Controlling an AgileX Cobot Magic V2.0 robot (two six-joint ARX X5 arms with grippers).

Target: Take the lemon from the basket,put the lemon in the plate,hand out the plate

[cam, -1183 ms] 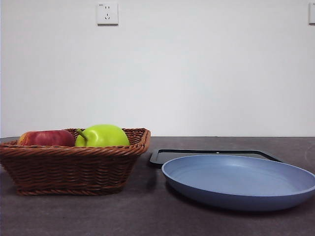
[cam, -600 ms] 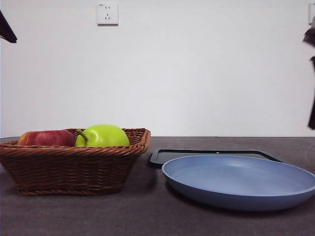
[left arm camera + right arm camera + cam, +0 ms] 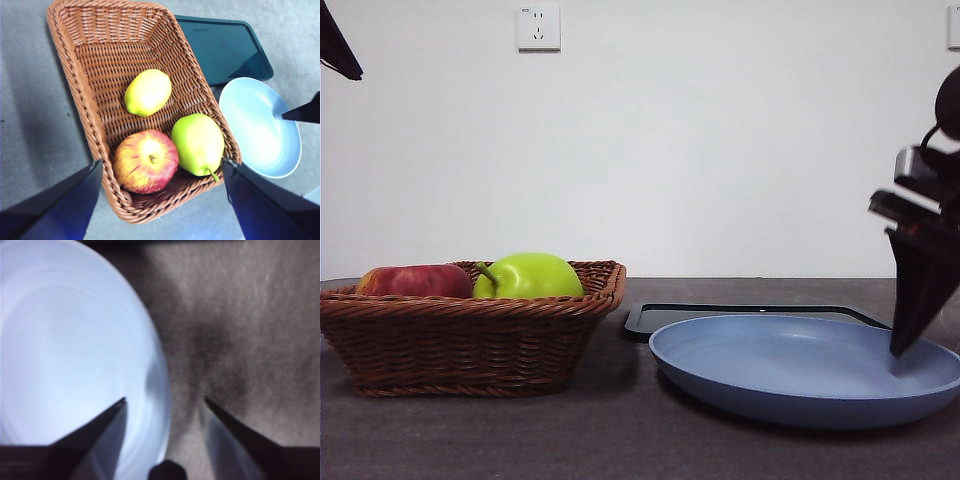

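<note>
The lemon [image 3: 148, 92] lies in the basket [image 3: 75, 75], centre of the left wrist frame, with a red apple [image 3: 145, 161] and a green pear [image 3: 198, 142] beside it nearer the left gripper [image 3: 160, 200], whose jaws are spread wide above. Nothing covers the lemon. The plate [image 3: 800, 365] holds no fruit (a black tray [image 3: 750, 312] sits behind it). The right gripper [image 3: 165, 401], jaws apart, straddles the plate's rim at lower right of the front frame.

From the front you can't see the lemon [image 3: 148, 92]; the basket [image 3: 470, 340] wall hides it. The right wrist view is blurred, and the plate [image 3: 65, 355] runs off its edge beneath the right gripper [image 3: 165, 402].
</note>
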